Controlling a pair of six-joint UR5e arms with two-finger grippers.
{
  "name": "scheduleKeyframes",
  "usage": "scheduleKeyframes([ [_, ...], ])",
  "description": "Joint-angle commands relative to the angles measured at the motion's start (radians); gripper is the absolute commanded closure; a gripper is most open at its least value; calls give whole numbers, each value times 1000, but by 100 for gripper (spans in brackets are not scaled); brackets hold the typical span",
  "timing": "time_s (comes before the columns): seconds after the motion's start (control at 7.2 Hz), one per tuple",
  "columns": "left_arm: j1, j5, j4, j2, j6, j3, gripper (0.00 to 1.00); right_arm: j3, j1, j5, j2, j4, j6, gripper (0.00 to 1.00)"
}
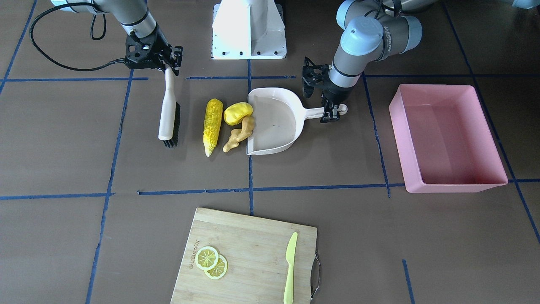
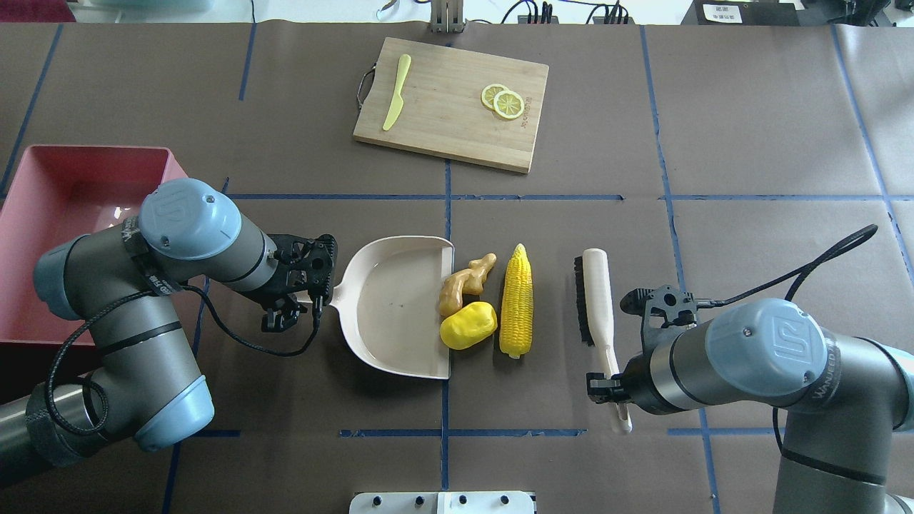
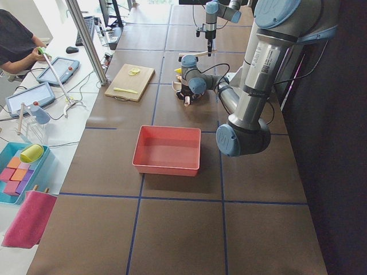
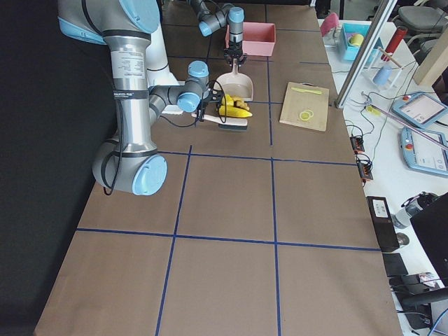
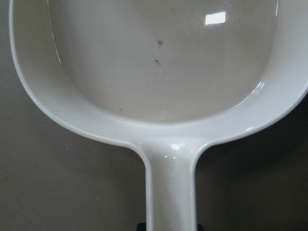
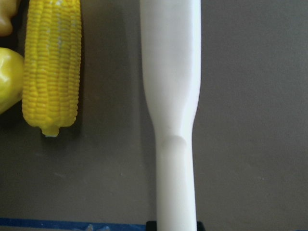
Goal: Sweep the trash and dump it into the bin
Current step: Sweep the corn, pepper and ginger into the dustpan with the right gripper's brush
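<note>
The yellow corn cob (image 2: pixel 515 300), the yellow potato-like lump (image 2: pixel 468 325) and the tan ginger root (image 2: pixel 465 280) lie in the middle of the table. The lump and the ginger touch the open lip of a cream dustpan (image 2: pixel 389 314). My left gripper (image 2: pixel 315 296) is shut on the dustpan's handle (image 5: pixel 171 192). The pan is empty. My right gripper (image 2: pixel 613 382) is shut on the handle of a cream brush (image 2: pixel 596 293), whose black bristles face the corn from a short gap away. The pink bin (image 2: pixel 71 193) stands empty at the far left, behind my left arm.
A wooden cutting board (image 2: pixel 450 107) lies at the far side of the table with two lemon slices (image 2: pixel 503 100) and a lime-green knife (image 2: pixel 396 93) on it. Blue tape lines cross the brown table. The robot base (image 1: pixel 249 29) is at the near side.
</note>
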Motion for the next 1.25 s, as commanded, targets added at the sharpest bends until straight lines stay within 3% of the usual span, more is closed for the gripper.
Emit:
scheduleKeyframes([
  [0.0, -1, 15, 4, -9, -3, 3, 81, -10, -26, 5, 32, -31, 4, 98],
  [1.11, 13, 92, 35, -32, -12, 2, 80, -85, -64, 22, 143, -50, 39, 99],
])
